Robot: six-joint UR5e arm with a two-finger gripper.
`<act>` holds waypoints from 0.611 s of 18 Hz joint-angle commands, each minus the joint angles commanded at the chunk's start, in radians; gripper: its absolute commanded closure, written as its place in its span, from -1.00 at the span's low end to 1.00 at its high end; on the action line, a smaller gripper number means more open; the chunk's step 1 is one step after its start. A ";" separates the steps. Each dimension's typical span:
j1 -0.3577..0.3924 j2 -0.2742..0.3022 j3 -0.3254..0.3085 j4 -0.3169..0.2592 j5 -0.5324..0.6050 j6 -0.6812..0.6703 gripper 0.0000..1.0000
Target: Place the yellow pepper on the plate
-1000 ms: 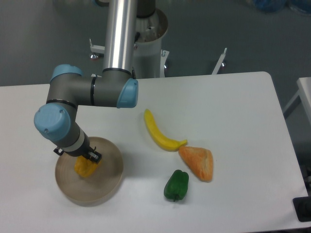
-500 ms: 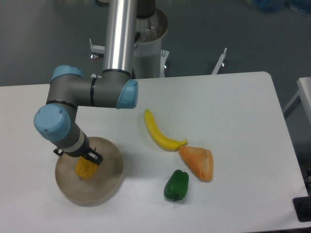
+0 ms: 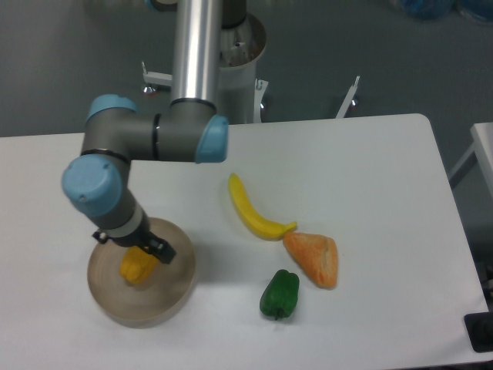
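1. Plate, round and beige-tan with a low rim, sits at the near left of the white table; everything below is placed from it.
2. Yellow pepper lies inside the plate, left of its middle and toward the far side, resting on the flat floor of the dish.
3. Gripper hangs right over the pepper's far edge; its fingers are mostly hidden under the wrist, but they are spread open, well above the pepper and not touching it at all.
4. Green pepper stands to the right of the plate, at about the same depth as the plate's middle and well apart from it.
5. Orange wedge lies further right of the plate and a little farther back, just beside the green pepper.
6. Banana curves across the table to the right of the plate and beyond it, its near tip close to or touching the wedge's far corner.
7. Arm, grey with light blue joint caps, rises from the plate's far side, bends at an elbow above it and runs right to a silver tube that climbs out of the top of the view.
8. Base of the arm, a pale round post, stands beyond the far edge of the table, behind and to the right of the plate.
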 joint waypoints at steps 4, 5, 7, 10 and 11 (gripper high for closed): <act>0.110 0.014 0.028 -0.002 0.000 0.155 -1.00; 0.137 0.014 0.041 0.001 0.000 0.186 -1.00; 0.183 0.014 0.057 0.003 0.002 0.253 -1.00; 0.262 0.018 0.063 0.009 0.012 0.357 -1.00; 0.282 0.018 0.060 0.024 0.024 0.391 -1.00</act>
